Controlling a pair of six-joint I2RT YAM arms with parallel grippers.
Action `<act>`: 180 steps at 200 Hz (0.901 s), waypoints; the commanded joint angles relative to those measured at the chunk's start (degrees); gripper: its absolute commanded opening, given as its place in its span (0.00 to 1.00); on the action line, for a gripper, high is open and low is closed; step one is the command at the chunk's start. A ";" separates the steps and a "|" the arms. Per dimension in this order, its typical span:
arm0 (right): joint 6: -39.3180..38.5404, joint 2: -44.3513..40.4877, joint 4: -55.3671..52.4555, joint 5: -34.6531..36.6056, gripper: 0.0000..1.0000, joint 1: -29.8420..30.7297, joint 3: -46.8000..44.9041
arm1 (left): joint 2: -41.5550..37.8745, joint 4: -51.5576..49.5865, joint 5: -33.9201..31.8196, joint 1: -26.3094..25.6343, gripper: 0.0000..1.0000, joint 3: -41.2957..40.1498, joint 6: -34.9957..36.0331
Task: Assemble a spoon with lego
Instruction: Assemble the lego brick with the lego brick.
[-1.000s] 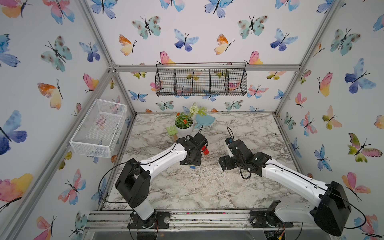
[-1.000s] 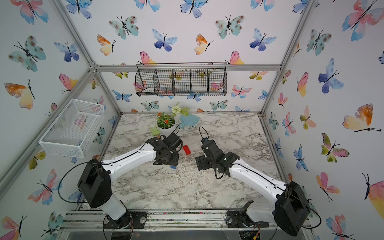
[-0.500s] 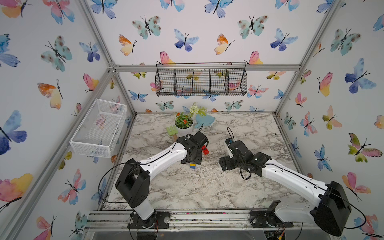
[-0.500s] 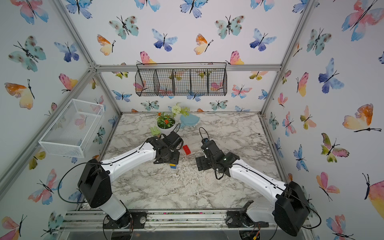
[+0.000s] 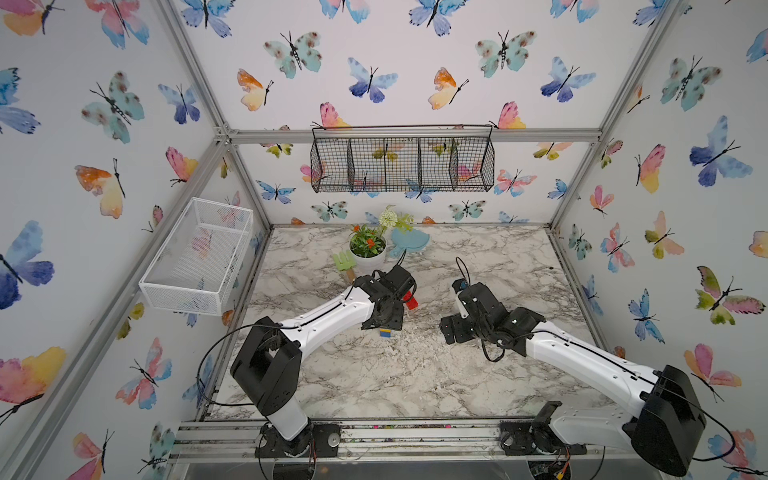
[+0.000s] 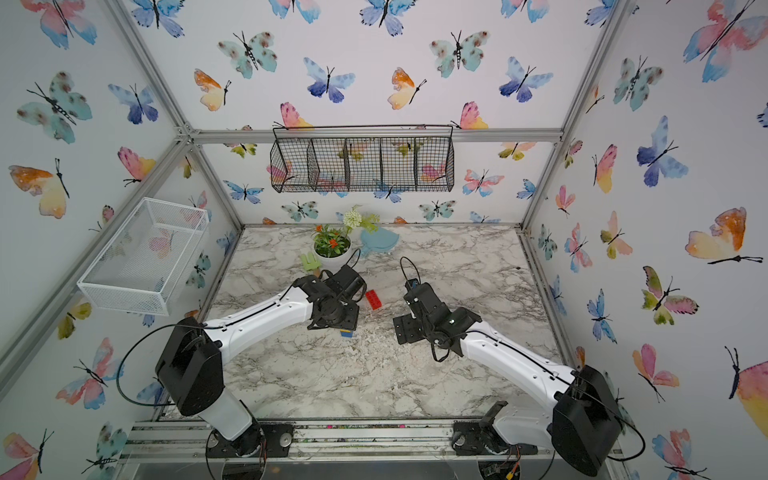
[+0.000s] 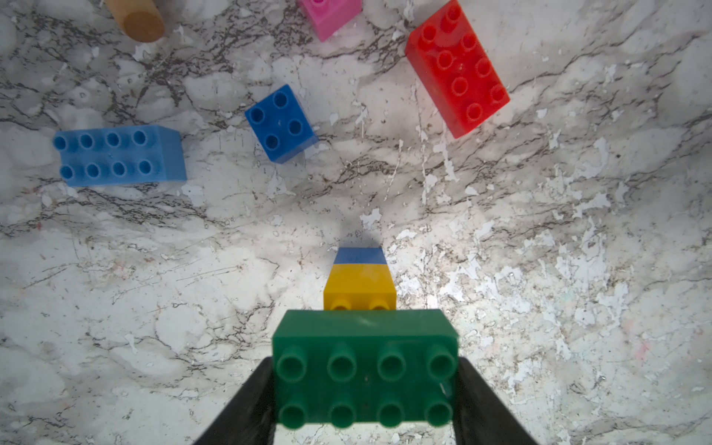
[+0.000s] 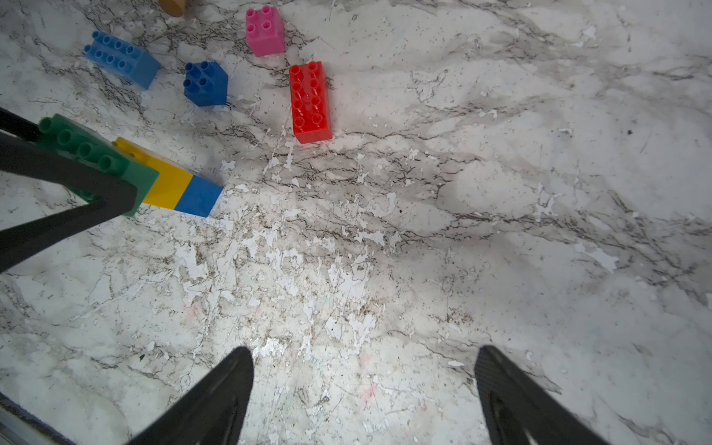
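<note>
My left gripper point(image 7: 365, 385) is shut on a green brick point(image 7: 365, 370), one finger on each short end. The green brick sits on a yellow brick point(image 7: 360, 285) stacked on a dark blue brick point(image 7: 360, 255), whose base looks to rest on the marble; this stem shows in both top views point(image 5: 385, 332) point(image 6: 346, 332). Some yellow studs stay uncovered. A light blue brick point(image 7: 119, 156), a second dark blue brick point(image 7: 281, 123), a red brick point(image 7: 456, 69) and a pink brick point(image 7: 331, 15) lie loose beyond. My right gripper point(image 8: 364, 370) stands open over bare marble, right of the stack.
At the back stand a potted plant point(image 5: 368, 249), a green toy rake point(image 5: 344, 262) and a pale-blue dish point(image 5: 409, 241). A white mesh basket point(image 5: 199, 257) hangs on the left wall and a black wire basket point(image 5: 402, 164) on the back wall.
The left wrist has shifted slightly over the blue and yellow stack. The right arm has also shifted slightly.
</note>
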 commanded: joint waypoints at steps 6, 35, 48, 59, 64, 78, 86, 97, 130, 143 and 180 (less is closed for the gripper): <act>0.32 -1.29 -0.64 0.67 0.93 -0.20 -0.58 | 0.36 -0.62 -1.14 0.33 0.18 -0.66 0.08; 0.32 -1.72 -0.75 0.88 0.93 -0.20 -0.92 | 0.53 -0.59 -1.11 0.33 0.18 -0.39 0.35; 0.32 -1.88 -0.84 0.97 0.93 -0.20 -1.02 | 0.46 -0.45 -1.10 0.33 0.18 -0.88 0.35; 0.28 -1.96 -0.79 1.11 0.93 -0.27 -1.19 | 0.25 -0.37 -1.12 0.33 0.18 -1.55 0.35; 0.31 -1.96 -0.71 1.13 0.93 -0.27 -1.28 | 0.06 -0.24 -1.07 0.33 0.18 -1.82 0.24; 0.32 -2.00 -0.80 1.06 0.93 -0.25 -1.28 | -0.39 0.21 -0.95 0.37 0.18 -2.91 0.17; 0.32 -2.00 -0.83 1.00 0.93 -0.19 -1.28 | -0.51 0.34 -0.85 0.33 0.18 -3.37 0.17; 0.32 -2.00 -0.80 1.04 0.93 -0.19 -1.28 | -0.65 0.33 -0.85 0.35 0.18 -3.81 0.17; 0.32 -2.05 -1.09 1.16 0.93 -0.20 -1.02 | -1.13 0.83 0.07 0.41 0.17 -4.80 0.57; 0.32 -2.15 -1.10 1.24 0.93 -0.23 -0.93 | -1.48 0.72 0.36 0.46 0.17 -4.89 0.69; 0.41 -2.25 -1.20 1.32 0.93 -0.20 -0.93 | -2.45 0.31 -0.14 0.42 0.17 -5.91 0.80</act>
